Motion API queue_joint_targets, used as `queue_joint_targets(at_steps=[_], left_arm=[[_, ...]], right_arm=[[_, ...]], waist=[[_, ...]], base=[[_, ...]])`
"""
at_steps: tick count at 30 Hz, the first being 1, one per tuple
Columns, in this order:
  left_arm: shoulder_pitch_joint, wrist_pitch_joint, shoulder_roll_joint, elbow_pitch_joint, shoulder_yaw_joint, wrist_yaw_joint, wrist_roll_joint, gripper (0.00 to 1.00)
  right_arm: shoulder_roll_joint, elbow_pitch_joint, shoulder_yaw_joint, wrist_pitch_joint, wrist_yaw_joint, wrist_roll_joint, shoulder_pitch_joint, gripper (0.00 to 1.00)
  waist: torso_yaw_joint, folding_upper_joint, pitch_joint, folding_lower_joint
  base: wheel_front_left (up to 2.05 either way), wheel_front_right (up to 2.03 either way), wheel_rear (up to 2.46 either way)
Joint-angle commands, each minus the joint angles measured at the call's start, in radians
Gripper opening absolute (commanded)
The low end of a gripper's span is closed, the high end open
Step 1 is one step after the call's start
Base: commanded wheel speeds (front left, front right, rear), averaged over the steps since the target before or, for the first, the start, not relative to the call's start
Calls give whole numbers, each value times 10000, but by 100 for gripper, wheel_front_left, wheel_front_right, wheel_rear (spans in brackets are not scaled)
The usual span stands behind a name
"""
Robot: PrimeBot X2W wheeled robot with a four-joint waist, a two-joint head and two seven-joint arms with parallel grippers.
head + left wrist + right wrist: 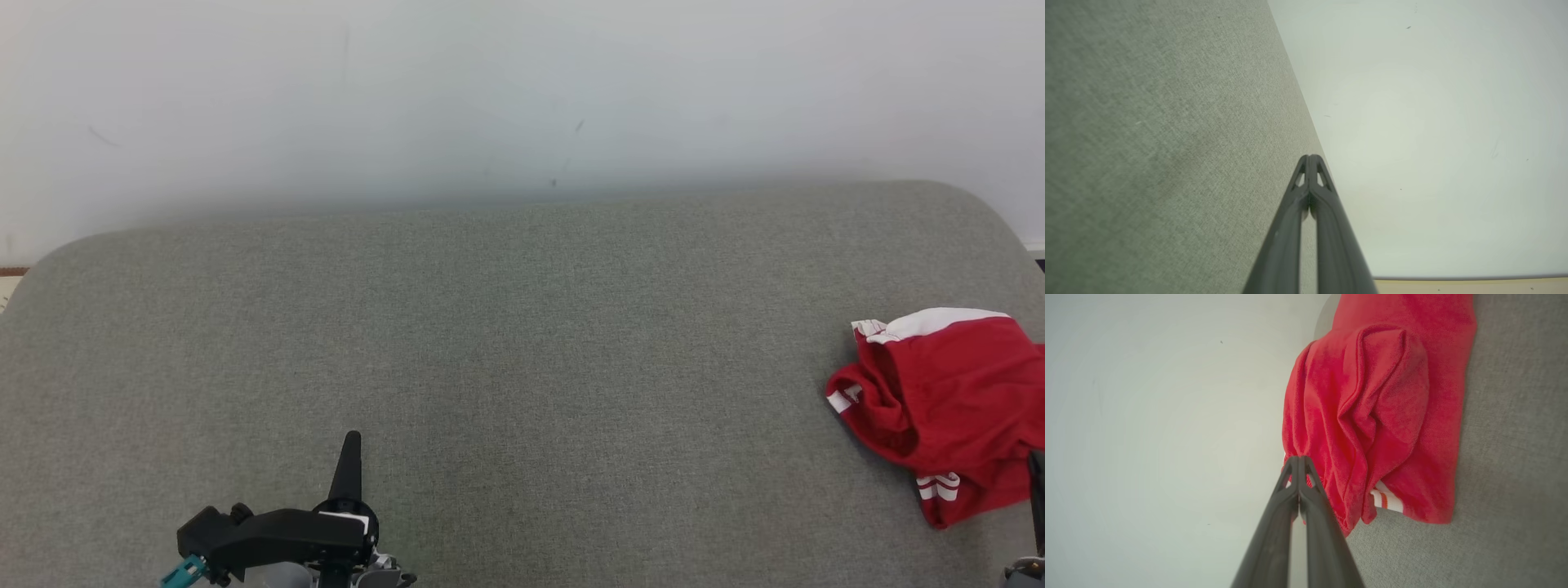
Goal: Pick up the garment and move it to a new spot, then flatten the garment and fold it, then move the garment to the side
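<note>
A: Where's the garment [951, 392]?
B: Red, with white bands. Crumpled heap at the far right of the grey pad [506, 343], close to its right edge. It lies on the pad, bunched, not spread. Part of it runs off the right side of the head view.

A: And the right gripper [1298, 458]?
B: Fingers pressed together, no gap at the tips. The tips sit at the garment's near edge, and folds of red cloth lie loose beyond them. Reads as shut on nothing. Head view has one dark finger at the lower right corner, just beside the heap.

A: The left gripper [352, 441]?
B: Lower left, over bare pad, well apart from the garment. Fingers closed tip to tip, holding nothing. Its wrist view agrees: the two fingers meet at the tips, with grey weave on one side and pale wall [522, 90] on the other.

A: Surroundings?
B: White wall behind the pad, a few faint marks on it.
</note>
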Motion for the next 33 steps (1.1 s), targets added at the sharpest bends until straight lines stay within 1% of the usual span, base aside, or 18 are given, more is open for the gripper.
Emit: queue_joint_targets(at_steps=[1,12,33], left_arm=[[-210,-45,-5,44,-8,-54,-167,0],[-447,-63,-196,433,-69,-392,-1145,0],[-829,-94,-483,1026,-171,-911,-2583,0]], right_arm=[[-97,47,-98,54,4,174,-116,0],[-99,522,-636,434,4,1079,-441,0],[-86,1285,-1488,1022,4,2431,-889,0]], waist=[[-2,-1,1,0],[-35,-1,14,0],[-94,-1,38,0]], base=[[0,0,0],[0,0,0],[0,0,0]])
